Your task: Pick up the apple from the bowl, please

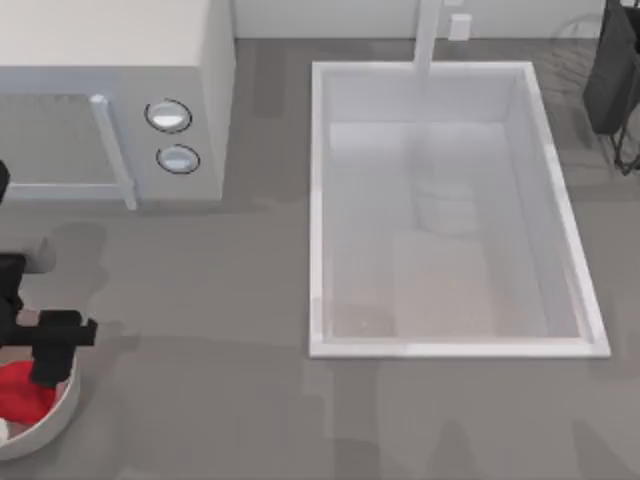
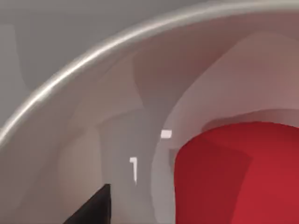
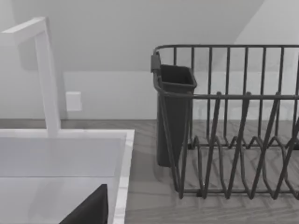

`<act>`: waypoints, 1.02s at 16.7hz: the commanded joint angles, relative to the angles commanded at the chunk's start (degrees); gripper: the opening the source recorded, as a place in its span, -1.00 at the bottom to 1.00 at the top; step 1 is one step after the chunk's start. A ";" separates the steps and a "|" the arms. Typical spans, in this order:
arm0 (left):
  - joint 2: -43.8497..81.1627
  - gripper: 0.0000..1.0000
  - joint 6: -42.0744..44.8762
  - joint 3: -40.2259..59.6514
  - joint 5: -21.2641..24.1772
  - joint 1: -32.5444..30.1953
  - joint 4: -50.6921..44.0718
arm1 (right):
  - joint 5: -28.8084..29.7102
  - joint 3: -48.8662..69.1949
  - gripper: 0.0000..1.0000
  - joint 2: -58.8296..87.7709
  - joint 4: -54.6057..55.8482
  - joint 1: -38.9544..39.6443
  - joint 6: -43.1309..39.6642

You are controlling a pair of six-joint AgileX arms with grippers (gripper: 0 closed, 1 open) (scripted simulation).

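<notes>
The bright-red apple (image 1: 22, 392) lies in the cream bowl (image 1: 62, 415) at the table's front left corner. My left gripper (image 1: 45, 362) hangs right over the bowl, reaching down inside it, its black body covering part of the apple from above. In the left wrist view the apple (image 2: 238, 177) sits very close against the bowl's pale inner wall (image 2: 140, 93). One black fingertip (image 2: 96, 207) stands off to one side of the apple and does not touch it. The gripper is open and holds nothing.
A large white sink (image 1: 318, 200) with a faucet (image 1: 428, 35) takes up the middle and right. A microwave (image 1: 110, 100) stands at the back left. A dark dish rack (image 3: 233, 121) stands at the back right, where my right gripper (image 3: 91, 210) is parked.
</notes>
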 joint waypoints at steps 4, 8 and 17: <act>5.52 1.00 0.18 -6.34 0.00 -0.01 12.24 | 0.00 0.00 1.00 0.00 0.00 0.00 0.00; 7.39 1.00 0.23 -8.33 0.00 -0.02 15.21 | 0.00 0.00 1.00 0.00 0.00 0.00 0.00; 7.39 -0.06 0.23 -8.33 0.00 -0.02 15.21 | 0.00 0.00 1.00 0.00 0.00 0.00 0.00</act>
